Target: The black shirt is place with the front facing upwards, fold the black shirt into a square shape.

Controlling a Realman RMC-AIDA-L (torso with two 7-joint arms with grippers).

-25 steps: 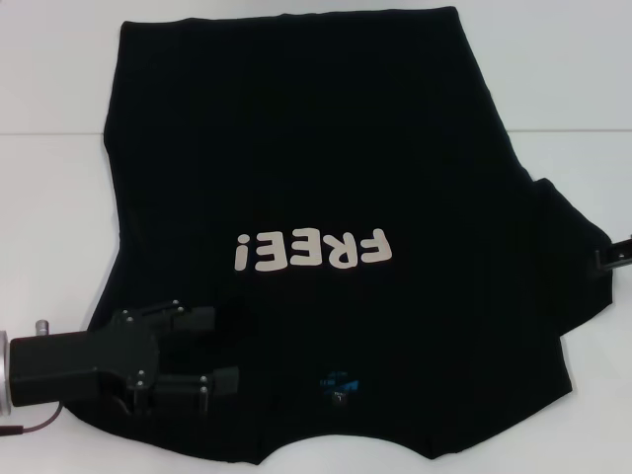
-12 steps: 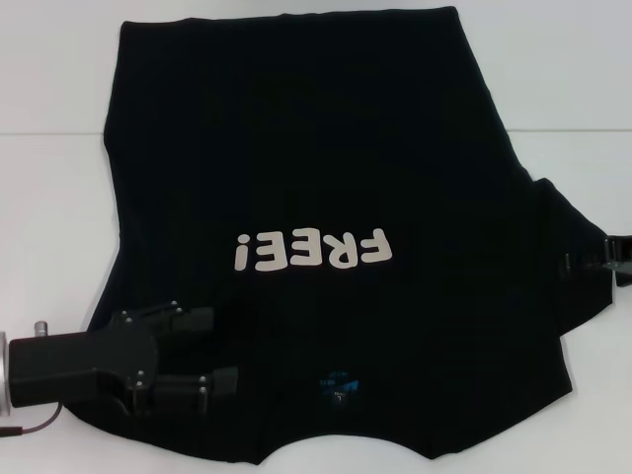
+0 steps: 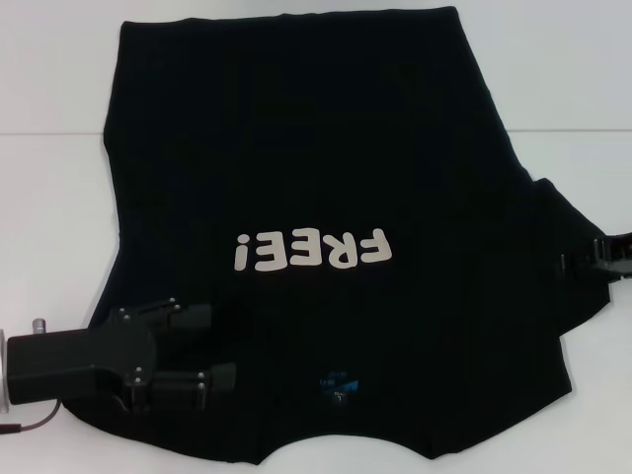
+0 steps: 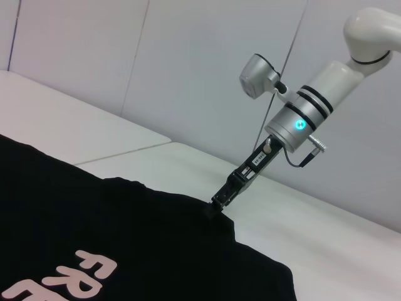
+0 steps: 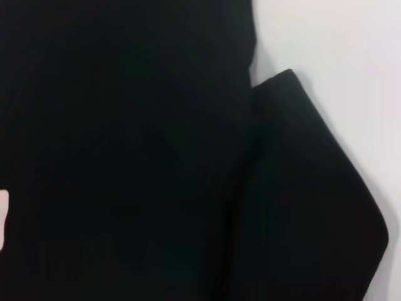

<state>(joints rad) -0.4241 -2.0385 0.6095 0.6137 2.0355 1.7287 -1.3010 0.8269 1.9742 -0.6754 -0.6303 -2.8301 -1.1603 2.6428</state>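
Head view, left gripper [image 3: 219, 346] over black shirt [image 3: 316, 168], right gripper [image 3: 583, 259] at sleeve

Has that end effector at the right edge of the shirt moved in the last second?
Yes. The right end effector has crept inward toward the "FREE!" lettering, onto the sleeve edge of the black shirt.

Hidden and cut-off parts of the scene

The black shirt [image 3: 296, 197] ends just inside the head view at 6 o'clock, so its collar edge is seen whole; its blue neck label [image 3: 336, 383] is too small to read; the left gripper [image 3: 202, 348] covers the cloth under it near 8 o'clock, and the arm is cut by the picture's edge; the right gripper [image 3: 591, 259] at 3 o'clock is mostly outside the head view, black on black cloth, so the state of its fingers cannot be told; in the left wrist view the "FREE!" lettering [image 4: 62, 282] is cut off.
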